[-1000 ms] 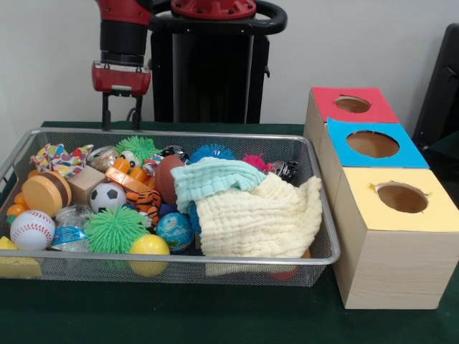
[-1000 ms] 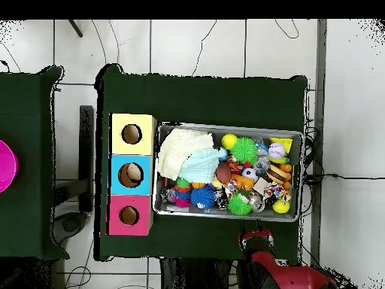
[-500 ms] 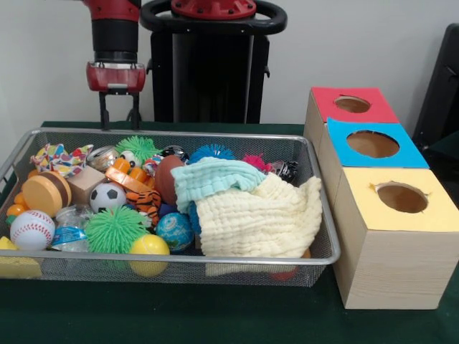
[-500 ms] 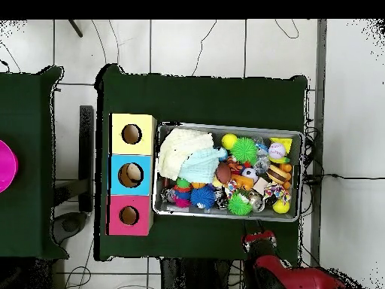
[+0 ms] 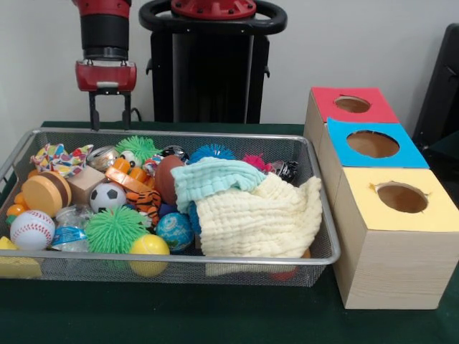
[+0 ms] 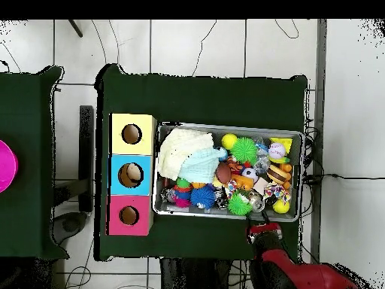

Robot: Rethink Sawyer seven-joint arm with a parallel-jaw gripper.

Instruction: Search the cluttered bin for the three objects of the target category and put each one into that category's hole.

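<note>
Bin contents: the wire bin (image 5: 172, 259) is packed with small toys at its baseball end: a baseball (image 5: 31, 229), soccer ball (image 5: 107, 196), green spiky ball (image 5: 115, 229), yellow ball (image 5: 149, 246), globe ball (image 5: 175, 231) and a brown football (image 5: 167, 176), all touching or overlapping.
Target category: not stated in the task and not readable here; which three toys count cannot be told. If balls, several lie exposed on top.
Cloths: a cream cloth (image 5: 262, 218) and a mint cloth (image 5: 211, 176) are heaped over the box end of the bin, the mint on top. Judged to be hiding more toys, which is why a search is called for.
Boxes: three wooden boxes stand just beside the bin, with a yellow top (image 5: 430, 211), blue top (image 5: 373, 143) and red top (image 5: 351, 104), each with a round hole facing up so toys can drop in.
Gripper: the gripper (image 5: 108, 120) hangs above the bin's far rim at the toy end, fingers pointing down and spread apart, holding nothing. In the overhead view the gripper (image 6: 263, 230) sits just outside the bin's edge.
Stage: judged early; no grasp is under way.
Next move: likely a descent into the toy pile, where crowding makes a clean pick hard.
</note>
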